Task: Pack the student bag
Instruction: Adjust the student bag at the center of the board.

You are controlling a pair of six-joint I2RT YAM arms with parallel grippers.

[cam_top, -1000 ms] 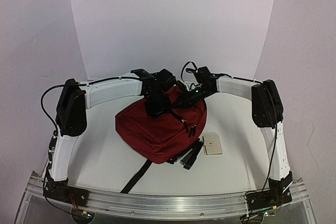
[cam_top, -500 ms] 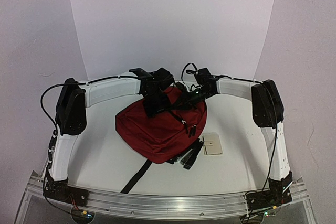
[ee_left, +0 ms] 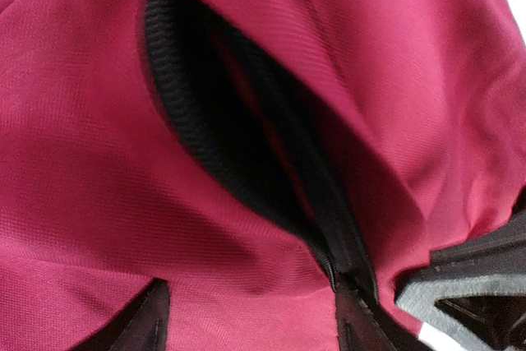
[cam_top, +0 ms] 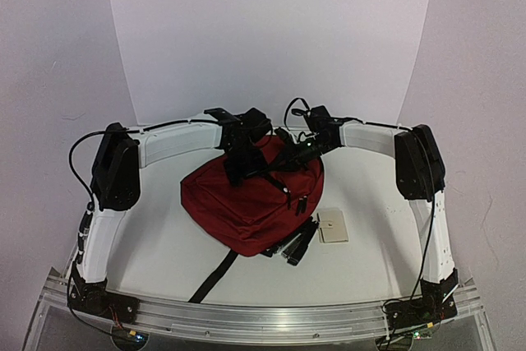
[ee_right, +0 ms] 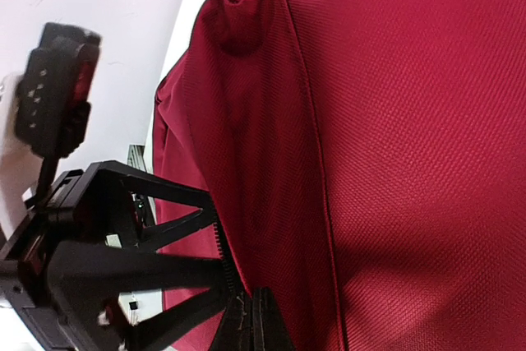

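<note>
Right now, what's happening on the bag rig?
Both arms reach over the far end of the student bag, which lies on the table. The left gripper is open, close over the bag's partly open zipper. The right gripper is shut at the bag's edge beside it; whether it pinches anything I cannot tell. A small tan card lies on the table, outside the bag.

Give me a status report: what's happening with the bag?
Left gripper open over student bag, zipper gaping. Right gripper shut at zipper edge. Nothing blocking the opening.
</note>
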